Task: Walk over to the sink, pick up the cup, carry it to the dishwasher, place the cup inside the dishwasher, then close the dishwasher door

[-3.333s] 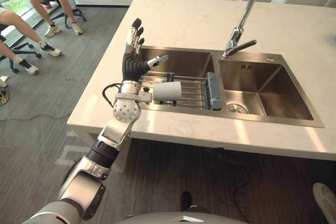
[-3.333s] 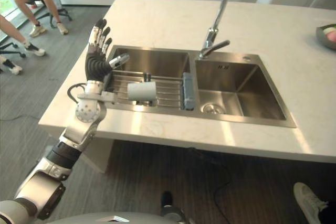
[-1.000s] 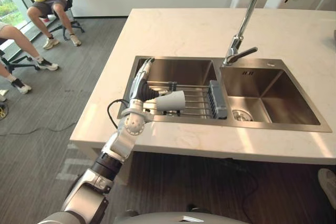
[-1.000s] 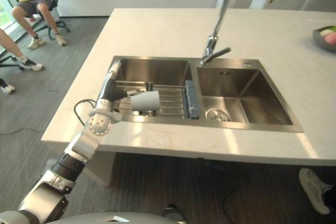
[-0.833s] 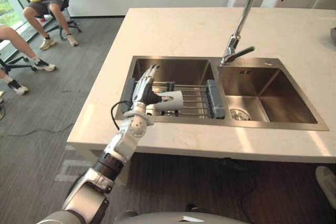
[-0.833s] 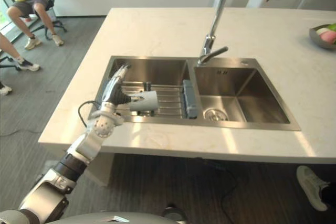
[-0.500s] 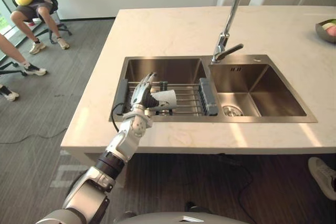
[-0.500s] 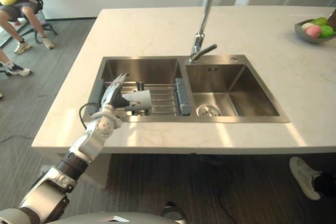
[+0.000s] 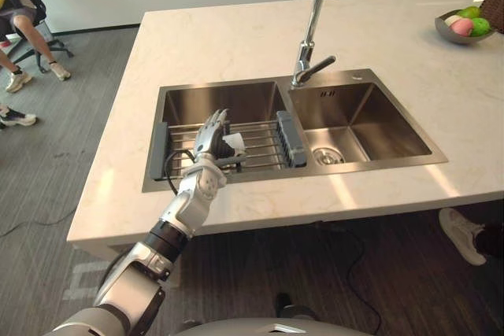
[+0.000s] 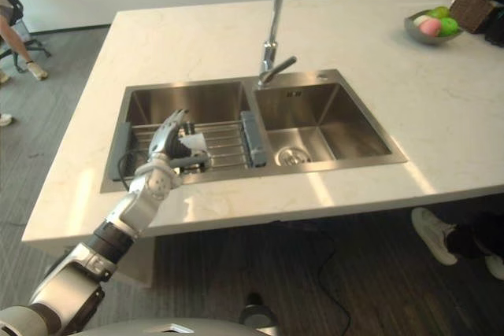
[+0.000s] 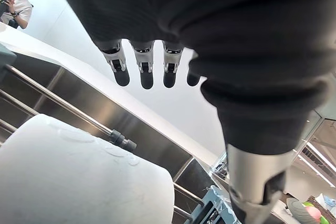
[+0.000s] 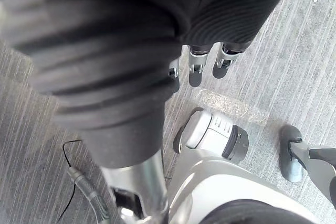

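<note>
right hand (image 12: 195,69): low over the floor, fingers loose, holds nothing.
left hand (image 9: 208,138): beside the cup, fingers straight, not closed on it.
cup (image 9: 235,145): white, on its side on the rack, just beside the palm.
rack (image 9: 264,141): wire bars across the sink's (image 9: 394,120) left basin.
step, judged: wrap fingers and thumb round the cup's body, then lift clear of the bars.
tap (image 9: 309,57): behind; likely avoidable by lifting toward the robot.

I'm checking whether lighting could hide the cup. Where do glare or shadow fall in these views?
Left eye view: bright glare patches on the counter before the sink; cup free of glare. Left wrist view: left hand dark against a bright backdrop, cup pale but distinct.
</note>
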### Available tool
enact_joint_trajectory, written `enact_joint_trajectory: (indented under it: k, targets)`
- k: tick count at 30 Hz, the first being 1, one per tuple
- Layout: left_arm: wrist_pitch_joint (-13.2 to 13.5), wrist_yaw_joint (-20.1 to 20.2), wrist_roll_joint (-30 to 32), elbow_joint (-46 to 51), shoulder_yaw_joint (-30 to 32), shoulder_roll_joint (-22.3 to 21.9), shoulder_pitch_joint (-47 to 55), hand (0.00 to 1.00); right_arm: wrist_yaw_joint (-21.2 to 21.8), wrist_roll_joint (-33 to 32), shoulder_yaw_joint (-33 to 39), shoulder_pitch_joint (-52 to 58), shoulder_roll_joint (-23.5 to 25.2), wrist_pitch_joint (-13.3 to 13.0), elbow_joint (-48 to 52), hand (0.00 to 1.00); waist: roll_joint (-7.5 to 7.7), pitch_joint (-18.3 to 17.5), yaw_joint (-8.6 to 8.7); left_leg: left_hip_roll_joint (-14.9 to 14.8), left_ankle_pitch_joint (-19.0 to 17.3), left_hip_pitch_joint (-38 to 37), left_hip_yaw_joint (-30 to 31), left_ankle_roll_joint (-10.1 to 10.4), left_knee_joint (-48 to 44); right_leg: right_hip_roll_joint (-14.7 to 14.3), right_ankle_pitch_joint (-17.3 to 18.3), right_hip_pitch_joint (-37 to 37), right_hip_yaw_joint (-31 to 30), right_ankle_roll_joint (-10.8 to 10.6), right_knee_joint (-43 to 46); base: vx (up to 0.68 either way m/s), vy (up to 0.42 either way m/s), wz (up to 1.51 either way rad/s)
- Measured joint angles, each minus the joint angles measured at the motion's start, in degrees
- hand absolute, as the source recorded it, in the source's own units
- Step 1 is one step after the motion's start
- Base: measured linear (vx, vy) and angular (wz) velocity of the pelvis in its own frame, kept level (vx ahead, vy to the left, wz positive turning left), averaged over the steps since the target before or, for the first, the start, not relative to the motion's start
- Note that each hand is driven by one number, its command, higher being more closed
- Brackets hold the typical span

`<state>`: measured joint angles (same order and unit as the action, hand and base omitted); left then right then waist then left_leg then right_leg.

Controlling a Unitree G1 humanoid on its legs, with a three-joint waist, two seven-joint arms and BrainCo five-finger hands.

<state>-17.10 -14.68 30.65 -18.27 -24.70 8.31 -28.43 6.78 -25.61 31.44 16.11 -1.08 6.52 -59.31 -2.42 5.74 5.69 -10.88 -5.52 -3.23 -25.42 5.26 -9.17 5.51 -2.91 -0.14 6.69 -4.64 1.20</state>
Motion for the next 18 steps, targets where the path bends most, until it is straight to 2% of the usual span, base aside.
enact_joint_trajectory:
  k: [6,12,18]
  targets:
    - [0.1,-0.1,0.8,-2.1,3.5,0.3,0.2,0.00,-1.3,-1.6,-4.5,0.0,-1.7,1.2,0.1,0.00,-0.15,0.3,-0.12,-0.2,0.0,0.1,0.6,0.0,-1.2,0.3,0.4,1.2,1.7,0.4,-1.8,-0.01,-0.008,0.03]
    - [0.5,0.0,2.7,-2.9,4.4,0.4,1.3,0.00,-2.0,-3.9,-6.9,0.0,-2.2,1.2,0.1,0.00,-0.37,1.6,-0.64,-0.8,0.2,0.2,1.6,0.2,-1.7,0.2,0.1,2.4,3.6,0.8,-3.2,-0.02,-0.015,0.05]
    - [-0.4,1.4,10.8,-5.2,4.4,0.6,1.5,0.00,-2.0,-4.5,-9.5,0.0,-2.4,1.2,0.8,0.00,0.38,2.6,-0.68,-0.8,-0.2,1.2,0.9,0.5,-1.5,0.2,-2.4,2.5,5.0,0.8,-6.2,-0.01,-0.012,-0.07]
